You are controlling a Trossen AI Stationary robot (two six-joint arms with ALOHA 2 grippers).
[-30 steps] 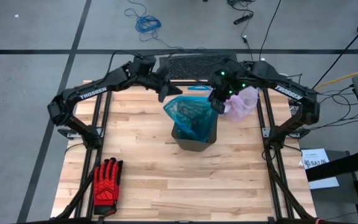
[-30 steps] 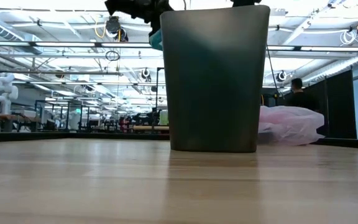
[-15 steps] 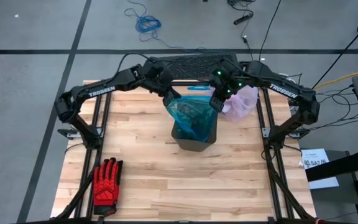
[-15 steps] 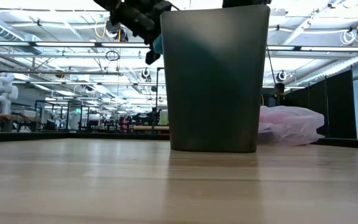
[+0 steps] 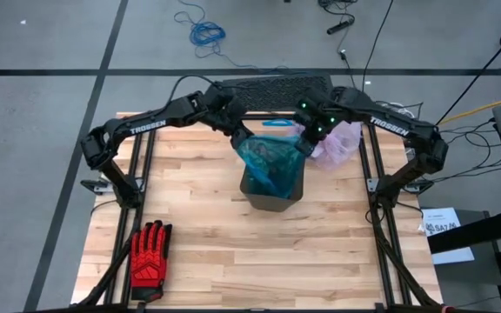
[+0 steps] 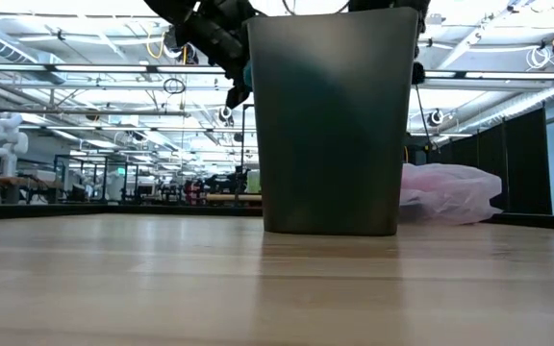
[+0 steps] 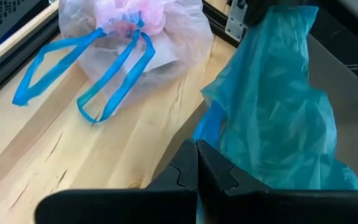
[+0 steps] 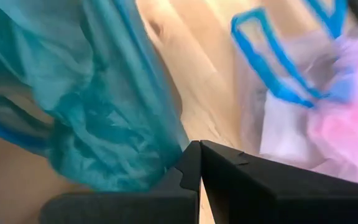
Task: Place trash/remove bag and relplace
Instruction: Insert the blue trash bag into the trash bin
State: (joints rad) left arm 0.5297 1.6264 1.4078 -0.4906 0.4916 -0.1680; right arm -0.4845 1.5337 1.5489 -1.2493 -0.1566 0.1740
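Both jaws pinch the teal bag point(image 5: 270, 161) at the bin's point(image 5: 272, 198) twelve o'clock edge. The thin bag could slip or rip.

light: bright, even overhead; shadows: soft; blur: right wrist view (close-up)

A dark grey bin point(image 5: 273, 196) stands mid-table, draped with a translucent teal-blue bag point(image 5: 270, 161). To its right, at the far edge, lies the pale pink-lavender bag point(image 5: 337, 144) with bright blue drawstring loops point(image 7: 110, 74). A red-and-black glove point(image 5: 150, 252) lies near left on the light, striped wood table point(image 5: 198, 235). The arms are black with white lettering.
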